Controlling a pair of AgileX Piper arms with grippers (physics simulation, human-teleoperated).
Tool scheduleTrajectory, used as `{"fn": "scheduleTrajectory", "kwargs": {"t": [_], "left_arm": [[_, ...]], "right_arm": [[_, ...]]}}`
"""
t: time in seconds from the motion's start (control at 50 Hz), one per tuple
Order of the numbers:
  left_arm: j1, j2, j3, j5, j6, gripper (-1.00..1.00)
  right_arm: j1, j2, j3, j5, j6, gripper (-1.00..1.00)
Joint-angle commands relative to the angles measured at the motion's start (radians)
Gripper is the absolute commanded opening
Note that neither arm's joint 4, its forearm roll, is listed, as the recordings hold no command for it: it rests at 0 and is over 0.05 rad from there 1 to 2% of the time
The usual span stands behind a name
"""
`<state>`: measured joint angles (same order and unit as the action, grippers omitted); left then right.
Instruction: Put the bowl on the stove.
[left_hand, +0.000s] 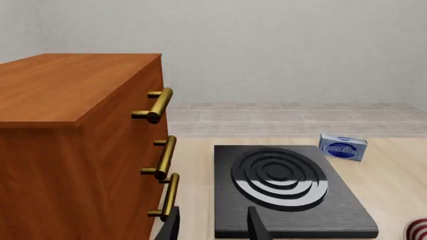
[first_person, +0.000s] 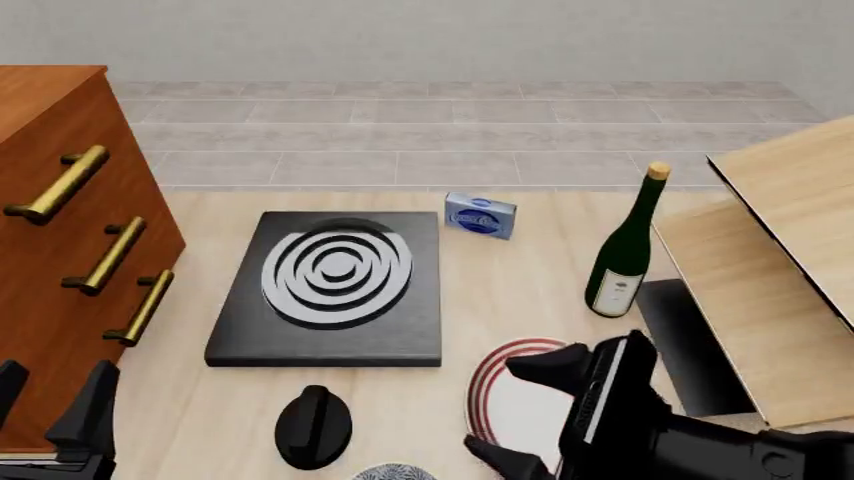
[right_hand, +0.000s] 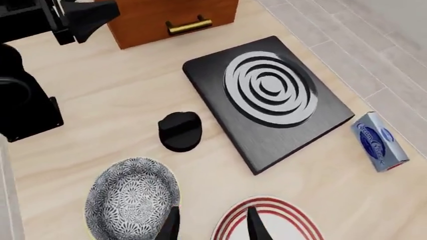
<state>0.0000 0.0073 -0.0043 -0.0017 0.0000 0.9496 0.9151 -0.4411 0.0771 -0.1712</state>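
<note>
The pale wooden surface carries the stove beside a wooden drawer cabinet; a blue box by the stove's back right corner; a wine bottle (upright); nearer, a black knob, the patterned bowl and a red-ringed plate.

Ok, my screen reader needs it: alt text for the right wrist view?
Patterned bowl on the wooden table, nearest the open right gripper, beside a red-ringed plate. Beyond lie a black knob and the bare stove.
</note>
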Motion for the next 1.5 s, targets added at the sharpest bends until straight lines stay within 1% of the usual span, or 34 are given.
{"fn": "scheduleTrajectory", "kwargs": {"t": [0.02,0.08,0.14,0.22,0.26,0.3,0.38,0.44,0.46,0.52,0.54,0.6,0.64,0.66,0.74,0.9,1.08,1.5], "left_arm": [[0.000,0.000,0.000,0.000,0.000,1.00],[0.000,0.000,0.000,0.000,0.000,1.00],[0.000,0.000,0.000,0.000,0.000,1.00],[0.000,0.000,0.000,0.000,0.000,1.00],[0.000,0.000,0.000,0.000,0.000,1.00],[0.000,0.000,0.000,0.000,0.000,1.00],[0.000,0.000,0.000,0.000,0.000,1.00],[0.000,0.000,0.000,0.000,0.000,1.00],[0.000,0.000,0.000,0.000,0.000,1.00],[0.000,0.000,0.000,0.000,0.000,1.00],[0.000,0.000,0.000,0.000,0.000,1.00],[0.000,0.000,0.000,0.000,0.000,1.00],[0.000,0.000,0.000,0.000,0.000,1.00],[0.000,0.000,0.000,0.000,0.000,1.00],[0.000,0.000,0.000,0.000,0.000,1.00],[0.000,0.000,0.000,0.000,0.000,1.00],[0.000,0.000,0.000,0.000,0.000,1.00],[0.000,0.000,0.000,0.000,0.000,1.00]], "right_arm": [[0.081,0.144,-0.043,-0.065,0.001,1.00],[0.092,0.181,-0.054,-0.082,-0.004,1.00],[0.116,0.216,-0.070,-0.094,0.008,1.00],[0.140,0.270,-0.084,-0.116,0.008,1.00],[0.159,0.295,-0.093,-0.122,0.024,1.00],[0.166,0.315,-0.094,-0.132,0.028,1.00],[0.193,0.358,-0.104,-0.149,0.059,1.00],[0.210,0.389,-0.109,-0.159,0.069,1.00],[0.218,0.396,-0.112,-0.161,0.083,1.00],[0.221,0.423,-0.111,-0.174,0.091,1.00],[0.225,0.432,-0.110,-0.179,0.111,1.00],[0.219,0.451,-0.103,-0.194,0.105,1.00],[0.223,0.459,-0.101,-0.202,0.120,1.00],[0.214,0.482,-0.105,-0.196,0.113,1.00],[0.197,0.490,-0.091,-0.219,0.104,1.00],[0.185,0.505,-0.079,-0.234,0.118,1.00],[0.160,0.538,-0.064,-0.263,0.113,1.00],[0.159,0.654,-0.042,-0.373,0.169,1.00]]}}
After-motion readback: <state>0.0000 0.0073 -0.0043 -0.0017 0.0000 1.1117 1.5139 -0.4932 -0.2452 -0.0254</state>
